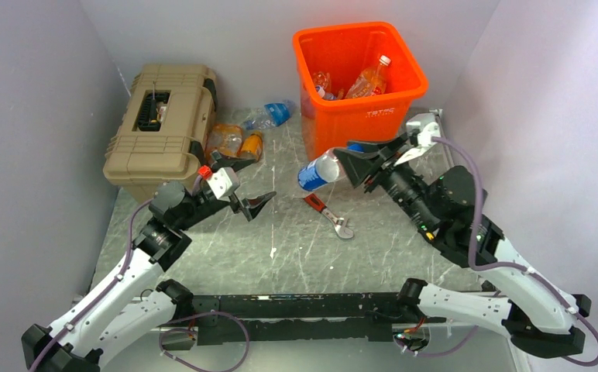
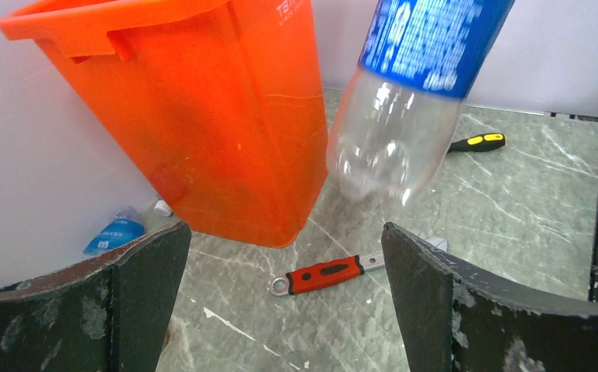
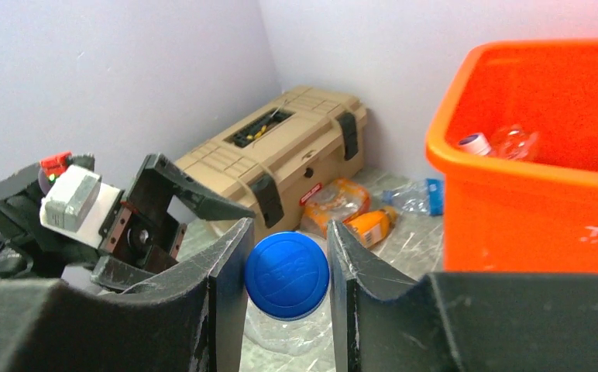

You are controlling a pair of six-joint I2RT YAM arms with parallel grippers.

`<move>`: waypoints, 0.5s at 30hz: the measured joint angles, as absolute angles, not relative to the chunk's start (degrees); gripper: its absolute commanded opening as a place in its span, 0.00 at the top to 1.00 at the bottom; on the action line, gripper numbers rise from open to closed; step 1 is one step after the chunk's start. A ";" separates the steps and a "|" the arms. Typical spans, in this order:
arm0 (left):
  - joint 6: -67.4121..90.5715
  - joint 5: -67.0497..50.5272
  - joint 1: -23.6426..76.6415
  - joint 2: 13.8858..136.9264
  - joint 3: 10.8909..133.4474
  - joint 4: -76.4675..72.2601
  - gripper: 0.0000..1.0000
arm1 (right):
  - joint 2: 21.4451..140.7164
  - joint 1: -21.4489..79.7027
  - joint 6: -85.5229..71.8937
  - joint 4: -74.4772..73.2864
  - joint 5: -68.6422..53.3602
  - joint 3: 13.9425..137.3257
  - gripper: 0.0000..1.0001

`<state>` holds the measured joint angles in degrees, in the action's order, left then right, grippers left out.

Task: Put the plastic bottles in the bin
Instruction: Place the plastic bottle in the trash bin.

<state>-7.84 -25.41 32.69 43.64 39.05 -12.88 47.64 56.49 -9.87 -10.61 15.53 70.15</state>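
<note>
Gripping a blue-labelled bottle (image 1: 317, 172) by its capped neck, my right gripper (image 1: 352, 166) hangs just in front of the orange bin (image 1: 362, 124), the bottle's body pointing away toward my left gripper (image 1: 248, 184), which gapes empty.

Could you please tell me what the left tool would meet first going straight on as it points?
Probably the blue-labelled bottle held in the right tool; depth is unclear, so perhaps the orange bin.
</note>
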 measured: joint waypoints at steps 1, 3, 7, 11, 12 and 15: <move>-7.84 -25.12 32.69 43.64 38.96 -12.95 0.01 | 47.35 56.49 -9.17 -11.31 16.16 71.20 1.00; -7.84 -24.05 32.69 43.66 38.89 -12.95 0.01 | 47.16 56.49 -7.84 -12.43 17.54 73.23 1.00; -7.94 -20.62 32.69 43.70 38.89 -12.84 0.01 | 46.83 56.45 -4.36 -11.94 19.75 76.03 1.00; -8.27 -14.33 32.71 43.64 38.89 -12.91 0.01 | 47.51 56.42 -0.14 -8.58 23.20 77.73 1.00; -8.38 -12.93 32.69 43.64 38.89 -12.91 0.01 | 48.34 56.42 1.10 -7.07 24.29 78.85 1.00; -9.06 -7.88 32.69 43.62 38.89 -12.84 0.02 | 52.05 56.40 5.23 -0.58 27.73 82.43 1.00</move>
<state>-9.06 -7.88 32.69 43.62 38.89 -12.84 52.05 56.40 5.23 -0.58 27.73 82.43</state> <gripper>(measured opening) 0.989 0.399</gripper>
